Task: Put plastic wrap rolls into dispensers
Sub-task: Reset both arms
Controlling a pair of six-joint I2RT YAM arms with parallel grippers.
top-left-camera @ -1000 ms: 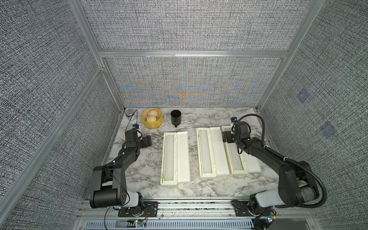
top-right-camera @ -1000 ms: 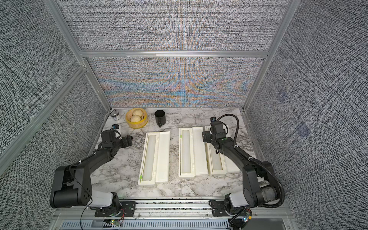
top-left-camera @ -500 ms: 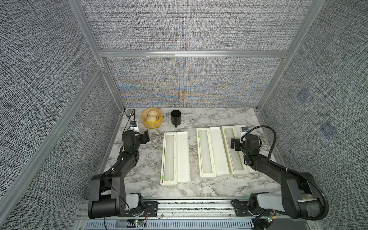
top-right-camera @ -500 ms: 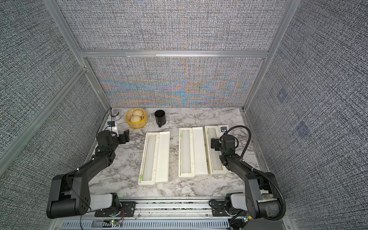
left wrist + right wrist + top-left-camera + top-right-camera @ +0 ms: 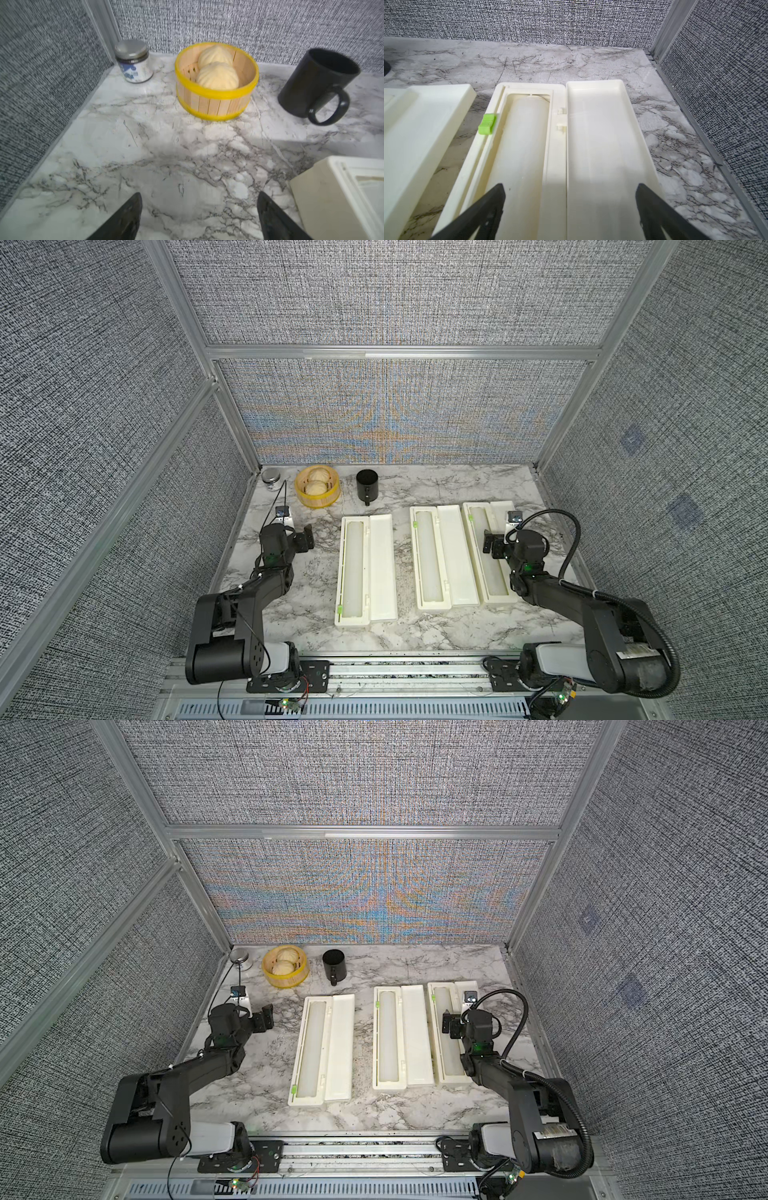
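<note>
- Both end effectors are seen with jaws spread wide and nothing held: the left end effector hangs over bare marble, the right end effector over the right dispenser, straddling its tray and opened lid.
- Three dispensers are laid side by side with lids folded open: the left dispenser stands apart, the middle dispenser just beside the right dispenser.
- A plastic wrap roll is seated in each tray: the left roll, the middle roll, and the right roll, which lies flat between the tray walls, near the green tab.
- Loading is judged done; a lid closing may be left. If so, the lid is best taken by its outer long edge and swung slowly over the hinge, so that the light box is not dragged against its neighbour.
- The bench is glossy white marble veined grey, likely slippery under plastic.
- Along its far edge a jar, a yellow-rimmed steamer basket with two buns and a black mug are lined up, well apart from the work.
- The cell is enclosed by grey woven panels in aluminium framing.
</note>
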